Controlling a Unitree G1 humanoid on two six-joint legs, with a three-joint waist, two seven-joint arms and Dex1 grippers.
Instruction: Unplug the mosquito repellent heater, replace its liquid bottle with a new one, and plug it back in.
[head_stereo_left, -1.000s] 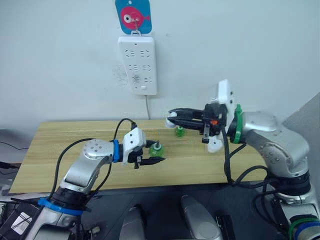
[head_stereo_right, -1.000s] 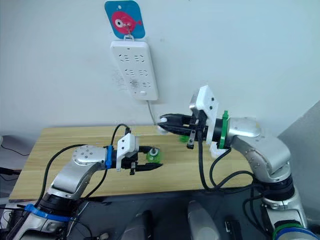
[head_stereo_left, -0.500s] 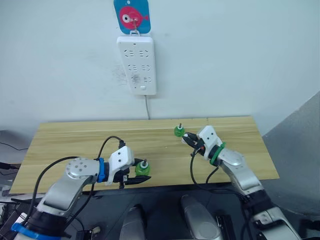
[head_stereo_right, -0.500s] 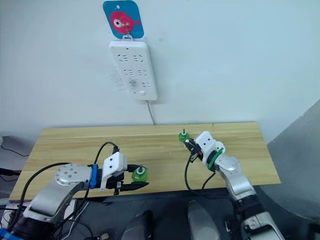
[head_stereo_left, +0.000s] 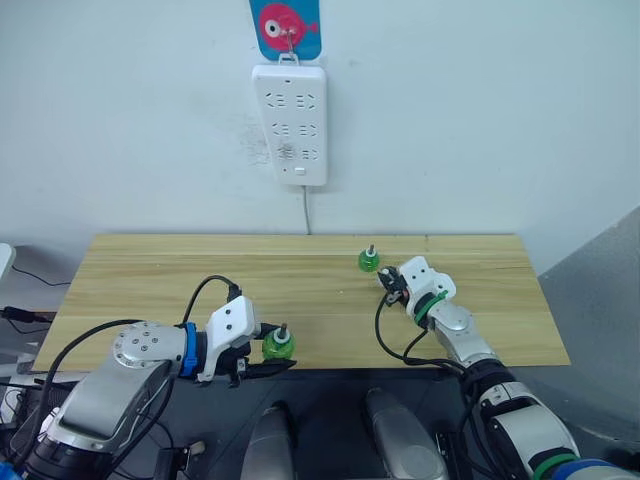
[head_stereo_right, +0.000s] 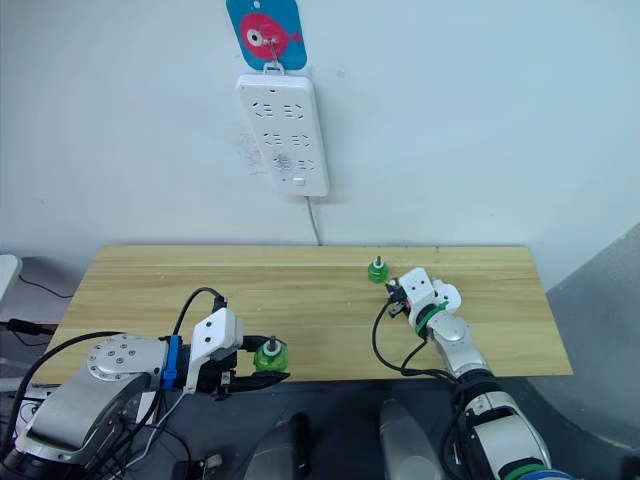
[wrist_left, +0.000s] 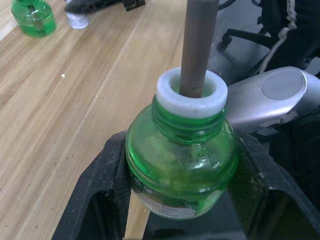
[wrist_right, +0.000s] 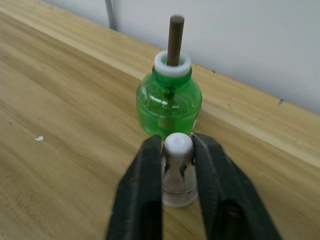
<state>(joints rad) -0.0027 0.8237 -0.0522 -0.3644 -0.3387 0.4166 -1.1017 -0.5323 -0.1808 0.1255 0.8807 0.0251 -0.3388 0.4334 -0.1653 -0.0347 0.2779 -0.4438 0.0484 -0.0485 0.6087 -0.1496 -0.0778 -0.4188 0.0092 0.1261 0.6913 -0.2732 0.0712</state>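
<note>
A green liquid bottle (wrist_left: 182, 165) with a brown wick sits between the fingers of my left gripper (head_stereo_left: 272, 358), which is shut on it at the table's front edge. Another green bottle (head_stereo_left: 369, 261) stands upright at the back right of the table. Just in front of it my right gripper (wrist_right: 177, 145) is shut on a small clear cap with a white rounded top, which rests on the wood.
A long white power strip (head_stereo_left: 293, 125) hangs on the wall above the wooden table (head_stereo_left: 180, 270), under a blue tag with a pink fish (head_stereo_left: 287, 22); its cord drops behind the table. A grey slanted panel stands at the far right.
My right arm has come down from mid-air and set the small white-topped cap on the table beside the far bottle. My left gripper has drawn its bottle back to the front edge. The camera has shifted.
</note>
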